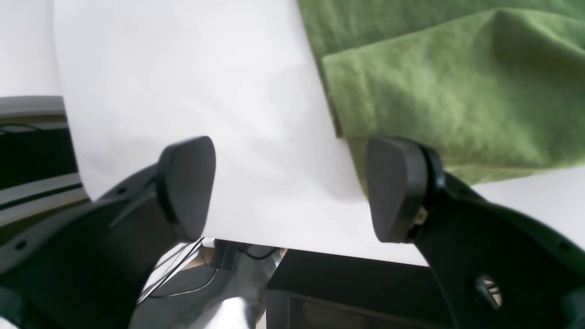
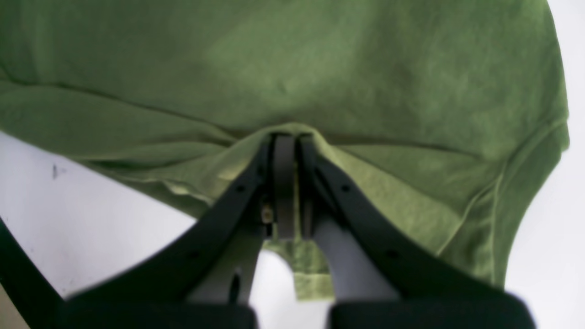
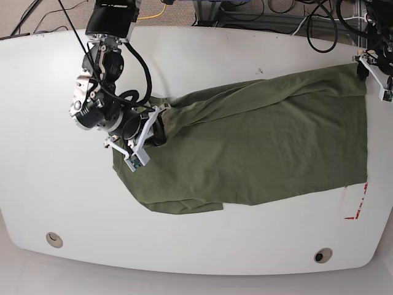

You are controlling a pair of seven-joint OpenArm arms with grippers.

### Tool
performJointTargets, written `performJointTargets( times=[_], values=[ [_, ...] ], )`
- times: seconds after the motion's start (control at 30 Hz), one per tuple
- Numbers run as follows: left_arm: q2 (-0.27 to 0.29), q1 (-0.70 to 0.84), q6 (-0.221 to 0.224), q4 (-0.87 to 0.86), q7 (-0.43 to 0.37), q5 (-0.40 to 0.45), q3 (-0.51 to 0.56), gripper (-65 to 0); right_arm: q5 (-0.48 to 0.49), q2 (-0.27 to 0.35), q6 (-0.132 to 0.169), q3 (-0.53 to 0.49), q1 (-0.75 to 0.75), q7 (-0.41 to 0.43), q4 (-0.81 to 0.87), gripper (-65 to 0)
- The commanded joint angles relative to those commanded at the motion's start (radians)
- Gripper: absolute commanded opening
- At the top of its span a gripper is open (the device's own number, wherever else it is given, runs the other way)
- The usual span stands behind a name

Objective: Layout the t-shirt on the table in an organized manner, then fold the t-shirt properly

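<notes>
Because the t-shirt [image 3: 264, 147] is soft, limp cotton spread across the desk [image 3: 202, 55], it likely drags and bunches; hems and corners suit gripping. The right end effector [image 2: 285, 151] pinches a fold; the left end effector [image 1: 290, 187] gapes empty.

Two black arms work over a white table. The right gripper [image 2: 285, 183] has slim matte-black fingers [image 2: 215, 219] dotted with small screw holes, and flat grey pads between them. The left gripper [image 1: 292, 187] carries broad, rounded black pads [image 1: 187, 183] on thick black fingers. In the base view, the right arm [image 3: 101, 92] shows silver-grey joint housings, looping black cables and white bracket pieces near the wrist.
</notes>
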Motion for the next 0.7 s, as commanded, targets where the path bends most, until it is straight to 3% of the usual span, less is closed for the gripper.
performJointTargets(
  times=[0.23, 0.57, 0.7],
  values=[
    [0.0, 0.0, 0.0, 0.0, 0.0, 0.0, 0.0, -17.4, 0.003, 0.0, 0.0, 0.0, 0.087, 0.0, -0.1, -65.0],
    [-0.003, 0.0, 0.0, 0.0, 0.0, 0.003, 0.057, -17.4, -0.003, -0.06, 0.0, 0.0, 0.199, 0.002, -0.238, -64.5],
    [0.002, -0.003, 0.0, 0.0, -0.002, 0.044, 0.075, -17.4, -0.005, -0.078, -0.002, 0.0, 0.216, 0.02, -0.285, -56.8]
  ],
)
